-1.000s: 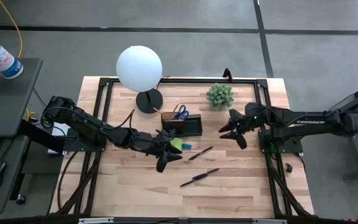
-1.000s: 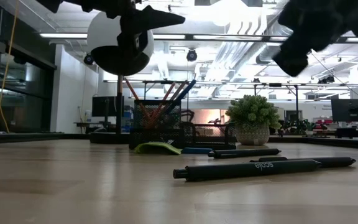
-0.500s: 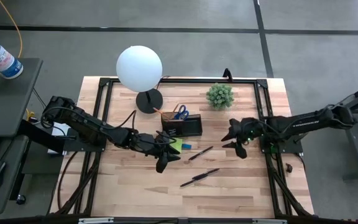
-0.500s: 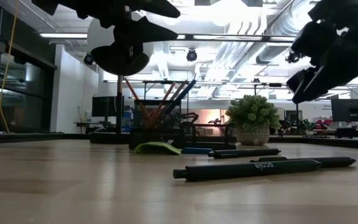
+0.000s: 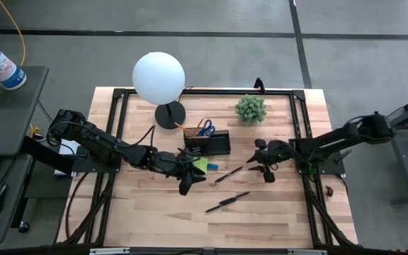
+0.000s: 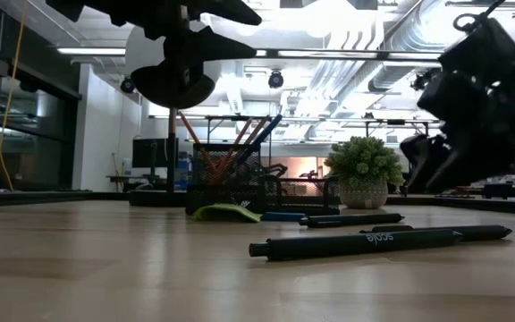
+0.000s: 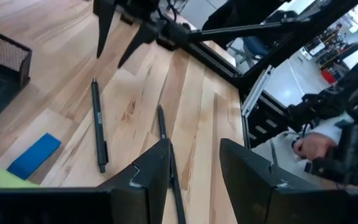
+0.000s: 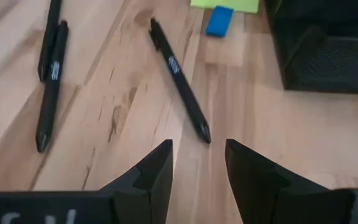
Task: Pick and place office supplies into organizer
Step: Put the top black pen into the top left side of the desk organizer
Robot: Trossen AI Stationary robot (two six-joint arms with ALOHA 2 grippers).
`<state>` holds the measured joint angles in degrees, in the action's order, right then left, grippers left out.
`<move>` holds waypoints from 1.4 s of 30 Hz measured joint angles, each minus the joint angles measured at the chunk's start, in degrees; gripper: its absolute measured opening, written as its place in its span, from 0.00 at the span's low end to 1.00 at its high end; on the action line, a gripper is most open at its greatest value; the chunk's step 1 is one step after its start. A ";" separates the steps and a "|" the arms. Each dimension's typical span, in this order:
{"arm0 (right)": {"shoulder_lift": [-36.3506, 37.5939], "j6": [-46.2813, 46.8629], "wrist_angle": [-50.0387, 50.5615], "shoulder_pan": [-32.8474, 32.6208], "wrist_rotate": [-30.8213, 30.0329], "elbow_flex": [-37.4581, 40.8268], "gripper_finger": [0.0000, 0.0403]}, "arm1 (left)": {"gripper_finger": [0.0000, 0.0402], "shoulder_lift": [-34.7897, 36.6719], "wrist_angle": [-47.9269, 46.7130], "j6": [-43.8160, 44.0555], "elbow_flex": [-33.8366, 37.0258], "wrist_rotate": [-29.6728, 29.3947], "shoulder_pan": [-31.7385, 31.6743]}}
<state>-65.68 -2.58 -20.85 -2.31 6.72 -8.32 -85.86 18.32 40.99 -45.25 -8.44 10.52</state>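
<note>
The right gripper [image 5: 263, 161] hangs low over the wooden table [image 5: 147, 212], its fingers parted with nothing between them, just beside the end of a single dark pen [image 5: 229, 174] that lies at a slant in front of the organizer [image 5: 208, 143]. From the right wrist view that pen [image 8: 180, 80] sits just ahead of the open fingertips [image 8: 160, 163], not yet touched. Closer to the table's front edge, two more dark pens [image 5: 227, 202] lie side by side, practically touching, well clear of the box.

Over on the other side, the left gripper [image 5: 188, 175] hovers above the table just in front of the organizer, jaws spread and holding nothing. Right next to it rest the lime-green sticky-note pad [image 5: 200, 164] and the small blue block [image 5: 212, 166], both on the wood outside the box, the pad close against its front wall.

The organizer itself, a dark mesh box, stands near the middle of the table. Blue-handled scissors [image 5: 205, 127] and orange pencils [image 6: 240, 137] stand upright in its taller compartment, leaning a little.

Behind the box, the white globe lamp [image 5: 159, 78] rises on its round black base, and a small potted plant [image 5: 250, 108] sits apart toward the back.
</note>
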 joint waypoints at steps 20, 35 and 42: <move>-24.26 -3.49 -24.82 2.65 7.29 -0.33 0.25 | 0.32 -0.02 1.27 4.53 0.00 -2.11 0.00; -18.16 -3.04 -25.27 4.90 10.12 -0.28 0.25 | 0.32 -0.02 1.21 5.79 0.00 -2.11 0.00; -17.20 -8.89 -23.39 6.51 10.50 -0.28 0.25 | 0.32 -0.02 1.15 5.77 0.00 -2.11 0.00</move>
<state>-82.89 -11.47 -44.24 4.20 17.22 -8.60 -85.89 19.46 46.76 -45.25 -10.55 10.52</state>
